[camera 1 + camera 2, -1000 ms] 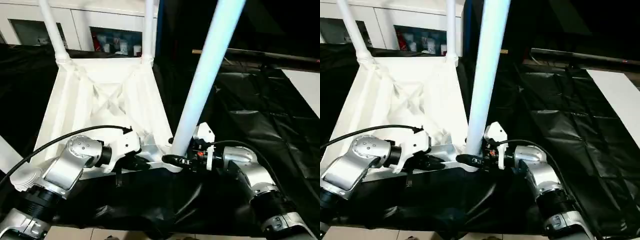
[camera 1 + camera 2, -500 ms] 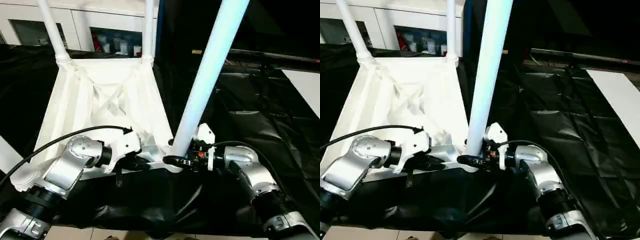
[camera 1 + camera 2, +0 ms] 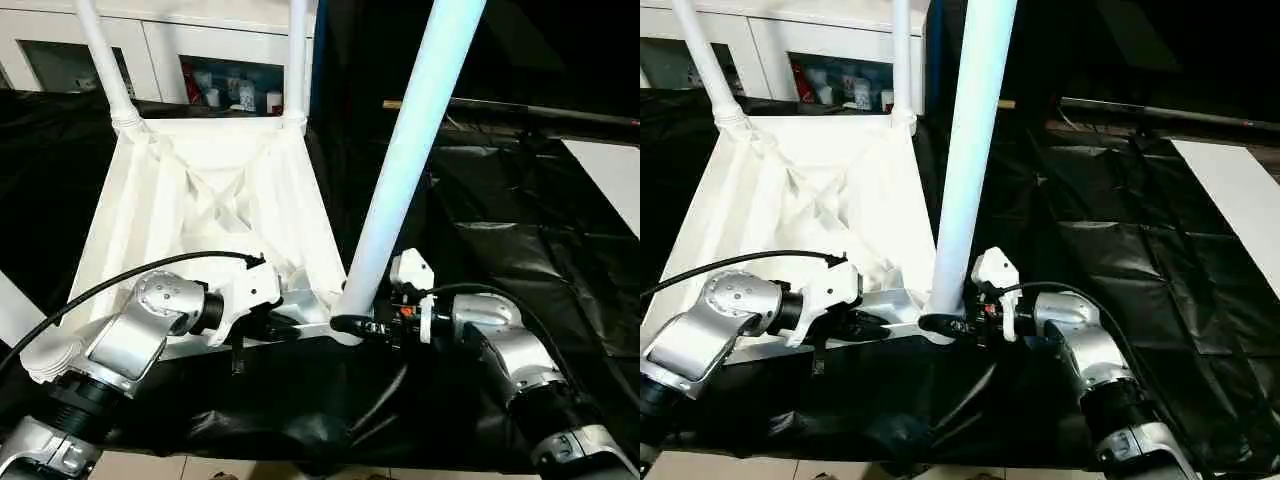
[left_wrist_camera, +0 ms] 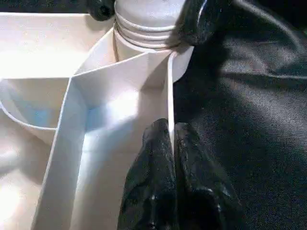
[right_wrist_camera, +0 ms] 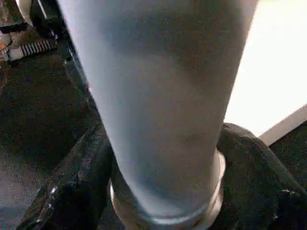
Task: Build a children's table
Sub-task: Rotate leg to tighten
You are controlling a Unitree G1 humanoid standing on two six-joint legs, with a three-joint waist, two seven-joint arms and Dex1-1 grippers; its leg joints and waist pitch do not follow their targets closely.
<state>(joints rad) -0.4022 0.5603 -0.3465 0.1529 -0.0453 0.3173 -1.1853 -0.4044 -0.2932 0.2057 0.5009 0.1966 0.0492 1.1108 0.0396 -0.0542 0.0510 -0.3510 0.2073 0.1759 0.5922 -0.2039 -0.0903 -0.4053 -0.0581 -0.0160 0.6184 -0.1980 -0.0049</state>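
The children's table top lies upside down on black sheeting, its ribbed underside facing up. Two white legs stand in its far corner sockets. A third leg rises, leaning right, from the near right corner socket. My right gripper is closed around this leg's base, a black finger pressed on each side of the leg. My left gripper is shut on the top's thin near rim, close to that same corner.
A white cabinet with glass doors stands behind the table top. Crumpled black sheeting covers the ground to the right. A white panel lies at the far right and a dark rod runs behind it.
The near right leg rocked slightly further right, then came back. My right wrist shifted a little right and down. The left arm has stayed put.
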